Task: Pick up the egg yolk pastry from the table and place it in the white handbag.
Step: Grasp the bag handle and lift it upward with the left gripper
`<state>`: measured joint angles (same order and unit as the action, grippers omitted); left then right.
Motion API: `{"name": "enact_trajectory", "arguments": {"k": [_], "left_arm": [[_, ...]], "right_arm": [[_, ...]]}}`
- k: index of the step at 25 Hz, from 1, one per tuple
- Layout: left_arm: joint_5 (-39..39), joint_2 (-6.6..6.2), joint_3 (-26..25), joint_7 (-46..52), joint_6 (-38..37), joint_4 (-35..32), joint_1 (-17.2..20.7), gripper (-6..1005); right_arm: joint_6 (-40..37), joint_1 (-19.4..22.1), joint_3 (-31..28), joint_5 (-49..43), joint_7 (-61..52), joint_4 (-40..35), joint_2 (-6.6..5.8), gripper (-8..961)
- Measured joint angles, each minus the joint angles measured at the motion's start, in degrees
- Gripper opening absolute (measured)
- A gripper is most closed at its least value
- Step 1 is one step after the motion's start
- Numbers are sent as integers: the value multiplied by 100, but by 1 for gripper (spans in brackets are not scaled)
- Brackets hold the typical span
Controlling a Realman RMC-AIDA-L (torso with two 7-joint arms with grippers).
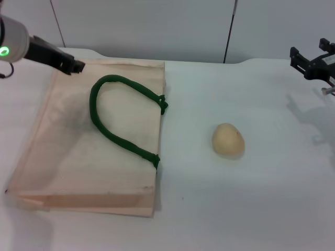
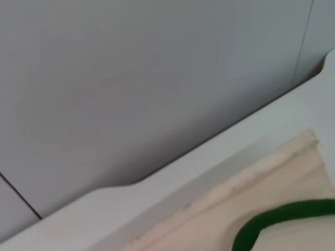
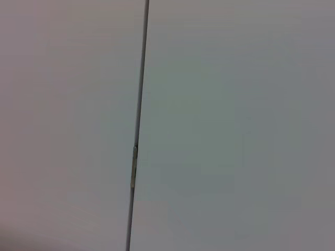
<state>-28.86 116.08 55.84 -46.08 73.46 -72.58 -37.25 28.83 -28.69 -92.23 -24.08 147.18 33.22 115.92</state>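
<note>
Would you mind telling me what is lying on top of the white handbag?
Only its green handle lies looped on the white handbag. The bag lies flat, so its inside is hidden.

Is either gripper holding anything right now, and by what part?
Nothing is held. The egg yolk pastry lies on the table, away from both the left gripper and right gripper.

Pale yellow-beige egg yolk pastry [image 1: 228, 139]; cream-pink white handbag [image 1: 68, 167], dark green handles [image 1: 112, 133].

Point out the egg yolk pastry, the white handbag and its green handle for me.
egg yolk pastry [image 1: 228, 139], head view, middle of its rounded top.
white handbag [image 1: 68, 167], head view, bare fabric of the flat side facing up.
green handle [image 1: 112, 135], head view, lower stretch of the rope loop.
</note>
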Motion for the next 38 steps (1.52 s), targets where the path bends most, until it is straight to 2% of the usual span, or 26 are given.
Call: {"name": "enact_trajectory", "arguments": {"k": [7,16,25,29,38], "left_arm": [[-5,13,22,-133,-343,505,-71,290],[-43,12,24,-162,-490,723,-167,321],[-12,3,22,-254,-958,1448,-355,406],[-38,15,26,-325,-1126,1588,-375,409],[-48,29,24,-394,-1342,1839,-432,415]], "right_arm": [[0,41,65,0,-5,119,0,774],[0,52,143,0,-6,195,0,775],[-163,410,293,0,-5,892,0,775],[-477,460,421,-5,35,1127,0,776],[-500,748,435,-9,99,1648,1,776]]}}
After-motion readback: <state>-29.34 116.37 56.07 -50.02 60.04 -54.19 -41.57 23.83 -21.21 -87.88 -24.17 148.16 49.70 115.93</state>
